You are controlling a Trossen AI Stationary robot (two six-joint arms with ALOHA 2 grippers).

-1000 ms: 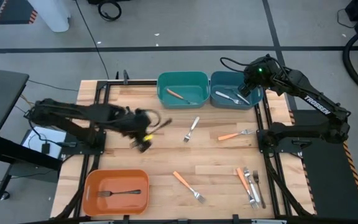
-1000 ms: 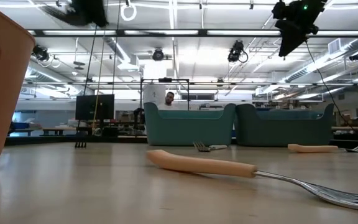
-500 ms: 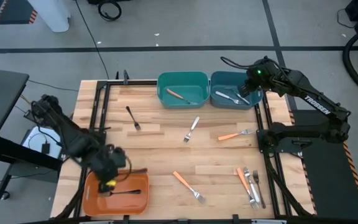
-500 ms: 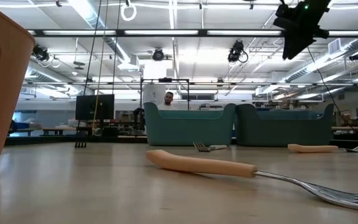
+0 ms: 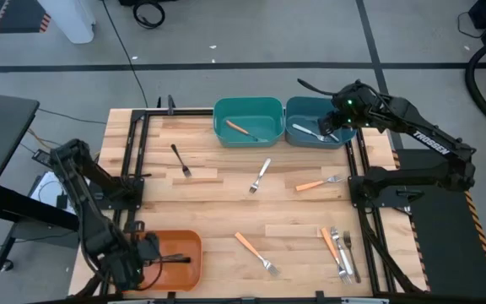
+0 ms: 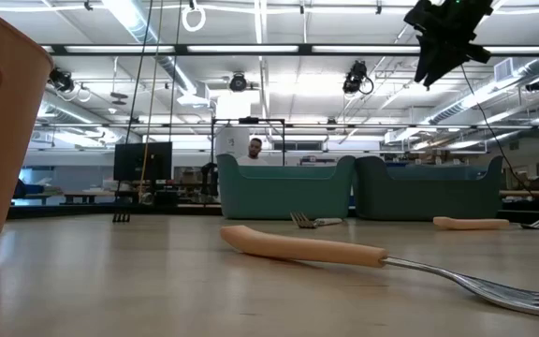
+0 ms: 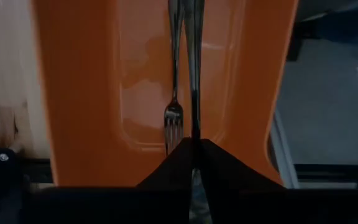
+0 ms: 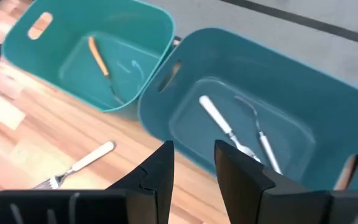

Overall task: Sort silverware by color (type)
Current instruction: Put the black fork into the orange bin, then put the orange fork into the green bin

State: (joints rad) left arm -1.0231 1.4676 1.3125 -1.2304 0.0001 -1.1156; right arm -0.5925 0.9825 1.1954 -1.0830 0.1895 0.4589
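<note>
My left gripper (image 5: 148, 253) is at the left end of the orange bin (image 5: 184, 238) by the near edge, shut on a dark fork (image 7: 195, 68). A second dark fork (image 7: 173, 118) lies on the bin's floor. My right gripper (image 8: 194, 168) hangs open above the blue bin (image 5: 298, 108), which holds two silver forks (image 8: 225, 127). The teal bin (image 5: 247, 105) holds an orange-handled fork (image 5: 241, 128). A dark fork (image 5: 180, 160), a silver fork (image 5: 260, 175) and two orange-handled forks (image 5: 321, 182) (image 5: 256, 252) lie flat on the table. My left gripper pinches the dark fork by one end (image 7: 194, 134) between its two shut fingers. The fingers point nearly straight down and cross the fork. The fork sticks out from them over the bin's floor, beside the fork lying there; whether it touches the floor I cannot tell.
A small cluster of orange-handled and silver forks (image 5: 338, 247) lies near the table's near right corner. Black frame rails run along the left (image 5: 133, 160) and right (image 5: 363, 194) sides. The middle of the wooden table has open room between the scattered forks.
My left gripper has carried the dark fork from the middle left of the table toward the near edge and down to the orange bin's left end, staying shut on it. The dark fork on the table that the arm covered now shows.
</note>
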